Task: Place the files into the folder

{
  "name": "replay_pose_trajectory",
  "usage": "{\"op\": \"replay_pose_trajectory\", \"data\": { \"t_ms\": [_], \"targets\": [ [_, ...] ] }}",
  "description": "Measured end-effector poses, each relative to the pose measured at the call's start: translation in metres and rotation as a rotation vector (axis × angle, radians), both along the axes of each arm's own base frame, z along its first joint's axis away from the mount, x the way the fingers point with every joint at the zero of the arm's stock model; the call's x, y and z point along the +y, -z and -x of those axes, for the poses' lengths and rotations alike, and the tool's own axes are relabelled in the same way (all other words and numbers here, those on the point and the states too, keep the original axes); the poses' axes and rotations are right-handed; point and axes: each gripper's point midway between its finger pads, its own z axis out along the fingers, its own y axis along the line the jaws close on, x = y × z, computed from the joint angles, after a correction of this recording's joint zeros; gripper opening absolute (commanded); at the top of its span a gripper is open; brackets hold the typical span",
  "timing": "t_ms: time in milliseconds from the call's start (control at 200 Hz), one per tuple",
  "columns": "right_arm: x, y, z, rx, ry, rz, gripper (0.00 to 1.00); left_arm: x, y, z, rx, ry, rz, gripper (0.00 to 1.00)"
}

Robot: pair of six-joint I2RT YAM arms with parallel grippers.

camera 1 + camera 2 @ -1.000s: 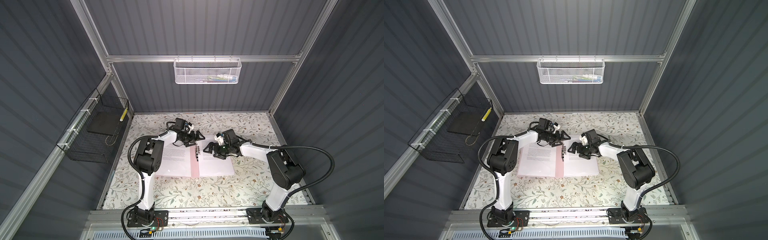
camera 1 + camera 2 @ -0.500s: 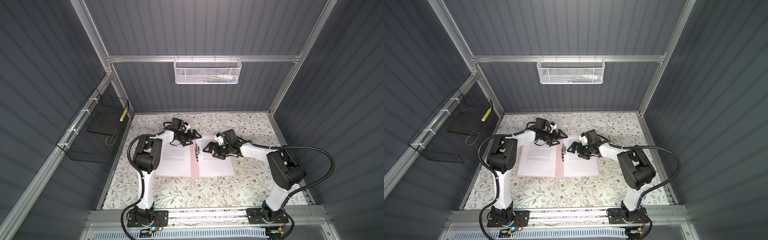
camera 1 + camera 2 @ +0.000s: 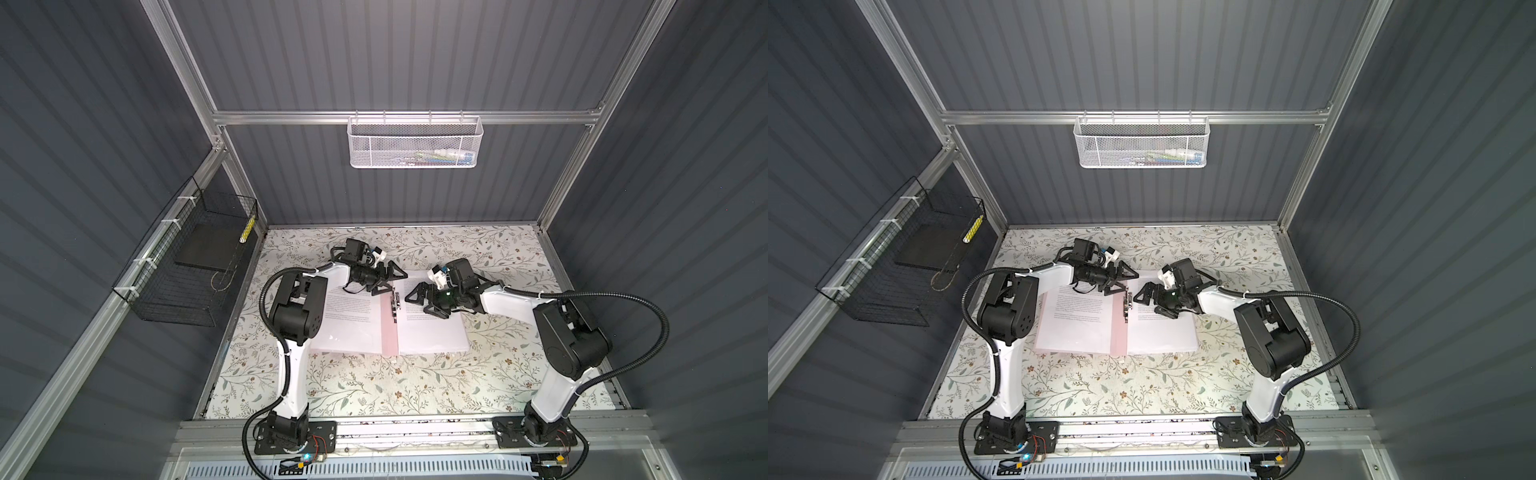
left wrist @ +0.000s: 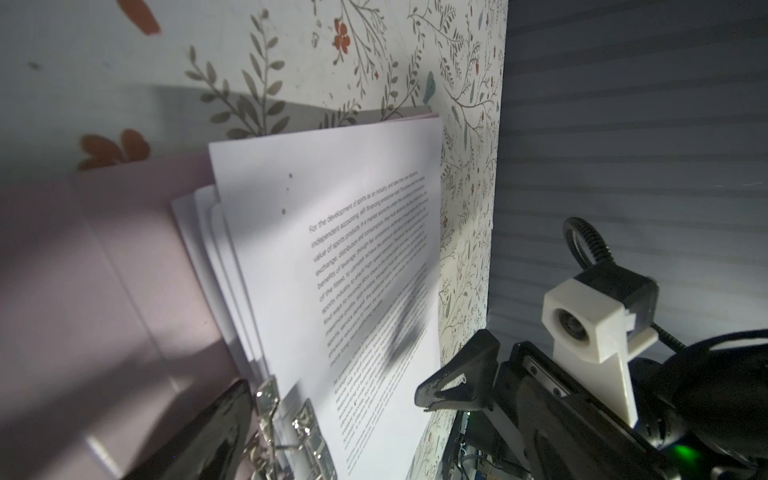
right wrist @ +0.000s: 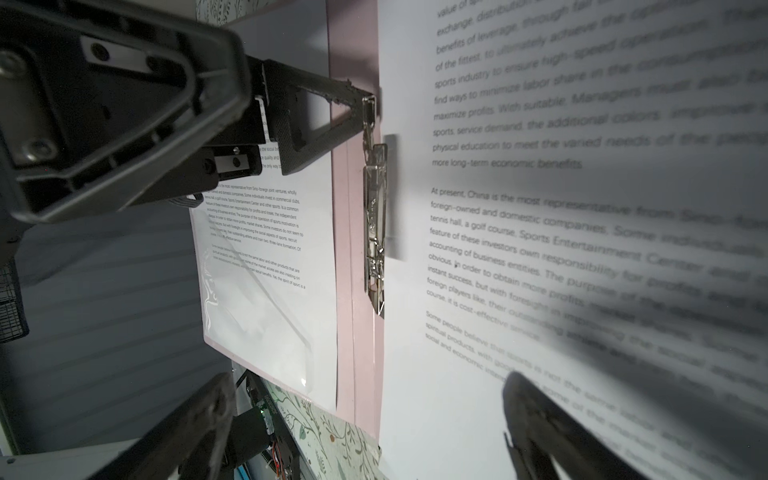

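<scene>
Grey ribbed walls [image 3: 415, 62] box in the floral tabletop [image 3: 374, 386], and the pink folder [image 3: 389, 336] lies open and flat at its middle in both top views. The files [image 3: 432, 336] sit on it: a stack on the right leaf (its edges look fanned in the left wrist view), tucked beside the metal fastener clip [image 5: 376, 224] on the spine, and one printed sheet [image 3: 349, 328] on the left leaf. My left gripper [image 3: 392, 281] hangs at the far end of the spine, jaws spread and holding nothing; one fingertip [image 5: 353, 93] meets the clip's far tip. My right gripper [image 3: 419, 304] hovers over the far part of the right stack, jaws likewise wide apart and empty.
</scene>
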Motion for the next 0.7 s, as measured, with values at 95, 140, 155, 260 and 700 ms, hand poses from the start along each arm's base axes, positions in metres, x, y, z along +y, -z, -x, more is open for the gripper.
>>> {"op": "replay_pose_trajectory", "data": {
  "t_ms": [95, 140, 155, 260, 700],
  "targets": [
    [0.001, 0.0, 0.0, 0.003, -0.002, -0.007, 0.99, -0.001, 0.0, 0.003, 0.011, 0.007, 0.021, 1.0],
    [0.001, 0.0, 0.0, 0.006, -0.004, -0.009, 0.99, -0.002, 0.0, 0.005, 0.018, 0.009, 0.029, 1.0],
    [0.002, 0.001, 0.0, 0.007, -0.005, -0.01, 0.99, -0.002, 0.0, 0.005, 0.02, 0.01, 0.032, 1.0],
    [0.002, 0.002, -0.001, 0.008, -0.004, -0.015, 0.99, -0.002, 0.002, 0.01, 0.032, 0.012, 0.046, 1.0],
    [-0.001, 0.003, -0.003, 0.01, 0.008, -0.021, 0.99, -0.003, -0.02, 0.02, 0.027, 0.005, 0.125, 1.0]
  ]
}}
